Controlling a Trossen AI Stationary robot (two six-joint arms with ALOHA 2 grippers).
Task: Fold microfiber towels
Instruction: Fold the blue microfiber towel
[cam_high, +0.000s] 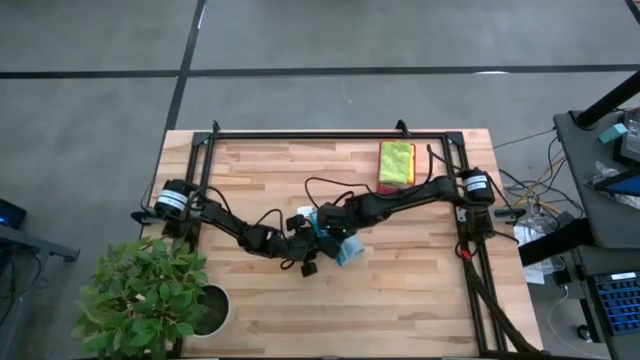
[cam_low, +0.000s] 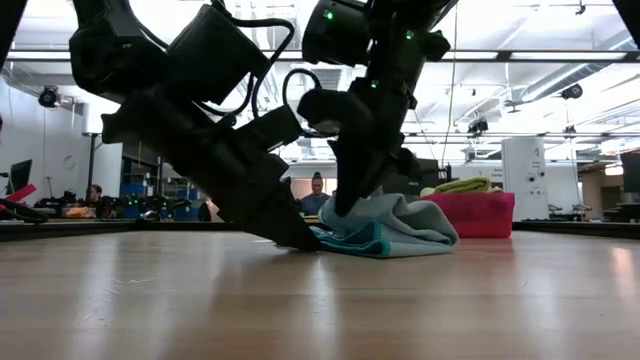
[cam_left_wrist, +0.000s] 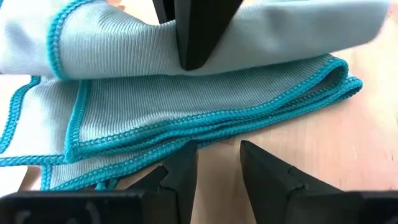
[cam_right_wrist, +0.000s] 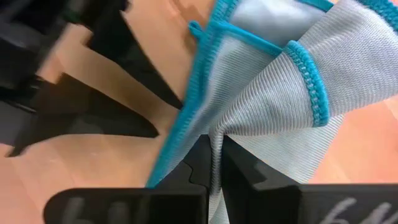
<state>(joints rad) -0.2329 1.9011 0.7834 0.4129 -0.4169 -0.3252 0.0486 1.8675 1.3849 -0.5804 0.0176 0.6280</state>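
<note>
Towel in work: a light blue towel (cam_high: 346, 246) with teal stitched edging lies near the middle of the table (cam_high: 420, 300), partly folded; in the left wrist view several hemmed layers are stacked on one another, and the top layer is lifted clear of them.
Fold state: judged unfinished. The low view shows the cloth as a rumpled heap, not a flat packet, with one flap held up.
Right gripper: the right gripper (cam_right_wrist: 214, 163) has its fingers pressed together on a pinch of the blue cloth, gathering the fabric into pleats; it stands over the towel from the table's far right side.
Left gripper: the left gripper (cam_left_wrist: 217, 163) sits low on the wood just beside the towel's folded edge, fingers apart with bare table between them, holding nothing.
Finished stack: a lime green towel (cam_high: 396, 160) lies on top of yellow cloth in the pink-red tray (cam_high: 381, 186) at the far edge of the table, well apart from the work; these appear done.
Remaining: by judgement, laying the raised flap down, flattening the blue towel and moving it to the tray. No other loose towels show on the table.
Surroundings: a potted plant (cam_high: 150, 300) at the near left corner.
</note>
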